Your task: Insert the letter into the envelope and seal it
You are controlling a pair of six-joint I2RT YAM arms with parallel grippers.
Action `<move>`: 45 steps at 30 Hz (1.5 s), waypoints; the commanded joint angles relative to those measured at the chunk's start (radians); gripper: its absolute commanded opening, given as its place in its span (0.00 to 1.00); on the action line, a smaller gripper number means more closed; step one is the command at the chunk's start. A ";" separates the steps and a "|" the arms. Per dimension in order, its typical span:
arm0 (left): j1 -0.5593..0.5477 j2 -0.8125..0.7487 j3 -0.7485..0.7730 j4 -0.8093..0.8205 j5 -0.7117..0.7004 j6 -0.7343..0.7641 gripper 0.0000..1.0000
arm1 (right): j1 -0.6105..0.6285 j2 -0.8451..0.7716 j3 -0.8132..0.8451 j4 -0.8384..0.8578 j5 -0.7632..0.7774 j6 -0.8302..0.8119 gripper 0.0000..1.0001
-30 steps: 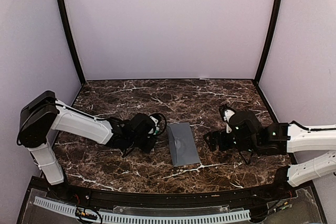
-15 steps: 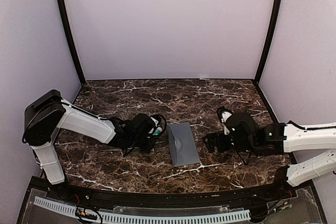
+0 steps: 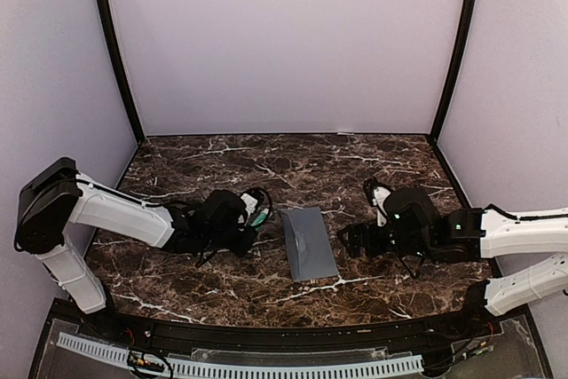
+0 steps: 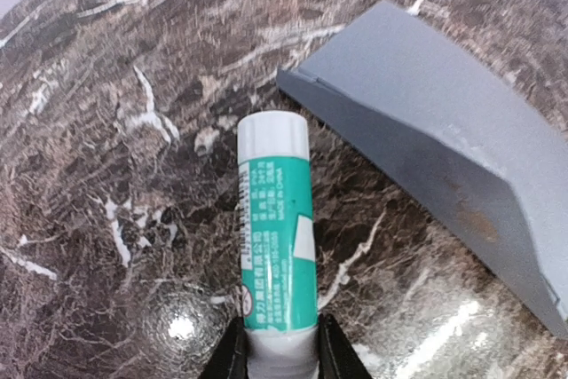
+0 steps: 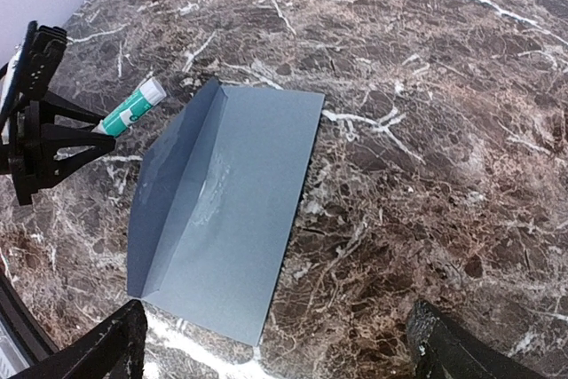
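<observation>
two hands, one envelope, one glue stick, all on a dark brown marbled desk point(image 3: 355, 157).

item 1: envelope point(image 3: 310, 243). blue-grey paper, rectangular, longer than wide. it lies on the desk near the front edge, between the two hands and touching neither. one long fold runs down the side facing the left hand, and in the left wrist view that side stands slightly raised off the desk. pale scuff near the middle of the top face.

item 2: glue stick point(image 4: 275, 219). white cap, green printed label. the cap end points toward the envelope's far left corner, just beside it and apart from it. cannot tell whether the stick touches the desk.

item 3: left hand point(image 4: 282, 357). clamped on the base of the glue stick, one finger on each side.

item 4: right hand point(image 5: 275, 330). fingers spread wide, holding nothing, low over the desk just right of the envelope.
</observation>
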State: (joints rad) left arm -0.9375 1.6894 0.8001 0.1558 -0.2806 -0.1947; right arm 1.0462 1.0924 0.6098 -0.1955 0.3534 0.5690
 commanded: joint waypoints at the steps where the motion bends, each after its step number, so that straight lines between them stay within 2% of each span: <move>1: 0.008 -0.167 -0.095 0.167 0.033 0.059 0.00 | -0.006 -0.038 -0.008 0.115 -0.004 -0.012 0.99; 6: 0.004 -0.232 -0.168 0.293 0.103 0.123 0.00 | -0.005 -0.051 -0.013 0.135 0.067 -0.007 0.99; 11: 0.002 -0.296 -0.178 0.315 0.135 0.126 0.00 | -0.006 -0.045 0.050 0.057 0.113 0.011 0.99; 17: 0.002 -0.407 -0.247 0.403 0.321 0.094 0.00 | -0.005 -0.090 0.040 0.145 -0.031 -0.015 0.99; 22: 0.003 -0.412 -0.254 0.418 0.385 0.085 0.00 | -0.005 -0.130 0.025 0.220 -0.193 -0.007 0.99; 29: -0.002 -0.390 -0.289 0.502 0.668 0.155 0.00 | -0.006 -0.082 0.109 0.200 -0.432 -0.002 0.99; 37: -0.027 -0.366 -0.279 0.483 0.723 0.201 0.00 | -0.002 0.041 0.203 0.136 -0.664 0.006 0.99; 45: -0.066 -0.365 -0.277 0.469 0.741 0.258 0.00 | 0.007 0.154 0.299 0.061 -0.738 0.002 0.96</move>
State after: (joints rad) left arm -0.9871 1.3277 0.5201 0.6117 0.4263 0.0204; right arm 1.0473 1.2144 0.8474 -0.1040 -0.3180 0.5671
